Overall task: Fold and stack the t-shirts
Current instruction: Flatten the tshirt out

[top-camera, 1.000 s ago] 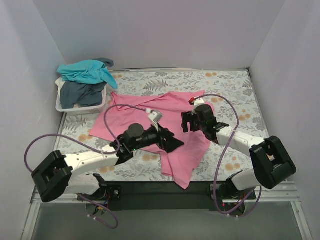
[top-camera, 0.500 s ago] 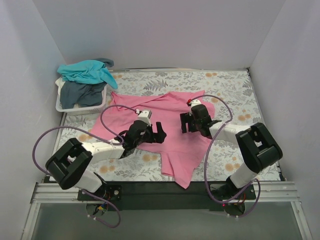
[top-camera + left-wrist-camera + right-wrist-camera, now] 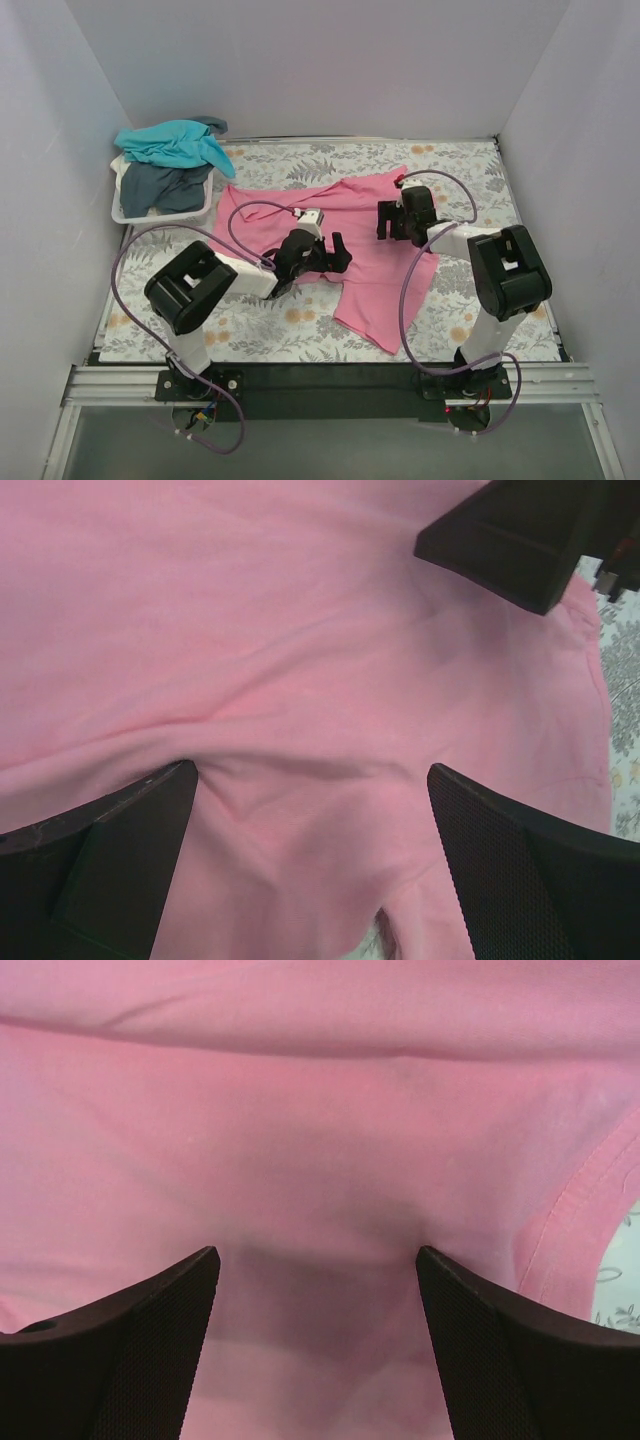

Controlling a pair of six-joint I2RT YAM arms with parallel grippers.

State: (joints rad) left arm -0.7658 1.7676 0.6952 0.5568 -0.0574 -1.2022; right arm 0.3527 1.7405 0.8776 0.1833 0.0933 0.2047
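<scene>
Three t-shirts are in play, and only one is out on the floral-patterned table: the pink t-shirt lies across the middle, opened out but crooked and creased, with one part trailing toward the near edge. The teal t-shirt and the dark grey-blue t-shirt are heaped in the white basket at the far left corner, teal on top. The step in hand looks like arranging the pink one flat, ahead of any fold — no fold line shows yet, so the task seems to be in its early part. Both arms reach over the pink cloth. The left gripper sits low over its middle with jaws spread wide, and the right gripper is near the far right part with jaws also apart. Each wrist view shows pink fabric between the fingers and nothing pinched. The next move probably calls for both jaws to close on a hem or sleeve edge and draw together — taking one layer cleanly, without bunching the soft cotton.
</scene>
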